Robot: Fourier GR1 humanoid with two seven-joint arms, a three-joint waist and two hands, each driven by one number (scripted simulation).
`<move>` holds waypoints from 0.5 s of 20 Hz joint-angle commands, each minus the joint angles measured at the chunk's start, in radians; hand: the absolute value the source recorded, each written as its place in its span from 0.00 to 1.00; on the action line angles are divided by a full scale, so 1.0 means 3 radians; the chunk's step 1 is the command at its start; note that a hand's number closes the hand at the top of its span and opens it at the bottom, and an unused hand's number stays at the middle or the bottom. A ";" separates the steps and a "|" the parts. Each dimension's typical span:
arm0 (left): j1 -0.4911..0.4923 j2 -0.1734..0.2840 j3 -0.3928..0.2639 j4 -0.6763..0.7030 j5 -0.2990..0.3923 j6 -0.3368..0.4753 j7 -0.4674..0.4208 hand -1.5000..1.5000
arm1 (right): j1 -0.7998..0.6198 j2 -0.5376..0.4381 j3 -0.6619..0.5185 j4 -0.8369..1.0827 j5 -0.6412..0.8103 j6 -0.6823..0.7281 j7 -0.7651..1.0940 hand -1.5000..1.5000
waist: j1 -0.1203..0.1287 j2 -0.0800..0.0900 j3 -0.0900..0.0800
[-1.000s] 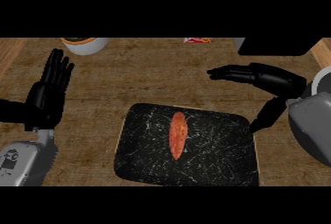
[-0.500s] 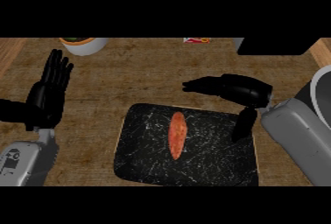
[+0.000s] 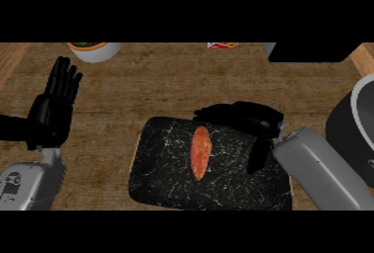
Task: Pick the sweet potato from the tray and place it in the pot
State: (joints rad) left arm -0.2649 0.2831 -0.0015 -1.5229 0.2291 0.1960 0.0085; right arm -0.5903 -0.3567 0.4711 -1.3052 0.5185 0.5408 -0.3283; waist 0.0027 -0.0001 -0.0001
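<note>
Two hands are in my view, and only one is working. Nearest me sits the tray [image 3: 168, 183], a dark speckled slab on the wooden counter [image 3: 146, 89], and the sweet potato [image 3: 199, 152] lies on it near the middle, lengthwise away from me, untouched by anything I can see. It is a slim, orange-red spindle, tapered at both ends and paler along its centre; I judge it narrow enough to be pinched across its width, though its rounded sides might let it roll. My right hand [image 3: 248, 121] hangs over the tray's far right part, just beside the potato's far end, with fingers relaxed and spread and the thumb pointing down toward the tray, holding nothing; I take that posture as the set-up for closing around the potato, so the pick is not yet done. My left hand [image 3: 53, 106] rests at the left edge, flat with fingers straight up, well apart from the tray and out of the way. Further right, the pot [image 3: 350, 133] shows only as a dark curved wall with a pale rim at the edge, near enough for a short carry. At the far edge stands a small white plant pot with an orange rim.
</note>
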 commanded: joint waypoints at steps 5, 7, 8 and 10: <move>-0.0229 -0.0007 0.0144 0.0149 -0.0083 -0.0096 0.0130 0.50 | 0.0142 0.0310 -0.0129 -0.0070 0.0293 -0.0058 -0.0165 0.00 | -0.0008 0.0002 0.0000; -0.0111 -0.0087 0.0087 -0.0093 -0.0106 -0.0031 0.0216 0.50 | 0.0312 0.0381 -0.0010 -0.0194 0.0543 -0.0216 -0.0003 0.00 | -0.0005 -0.0002 0.0000; 0.0009 -0.0042 0.0158 -0.0177 -0.0088 -0.0084 0.0216 0.50 | 0.0336 0.0233 -0.0178 -0.0269 0.0489 -0.0049 -0.0059 0.00 | -0.0004 -0.0003 0.0000; -0.0022 -0.0093 0.0134 0.0027 -0.0106 -0.0166 0.0031 0.50 | 0.0244 0.0406 -0.0061 0.0137 0.0754 -0.0311 -0.0061 0.00 | 0.0004 0.0003 0.0000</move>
State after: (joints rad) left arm -0.2776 0.2650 0.0287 -1.5304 0.2007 0.1677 0.0382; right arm -0.5230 -0.2666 0.4462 -1.3228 0.6635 0.4960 -0.3462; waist 0.0022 -0.0002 0.0000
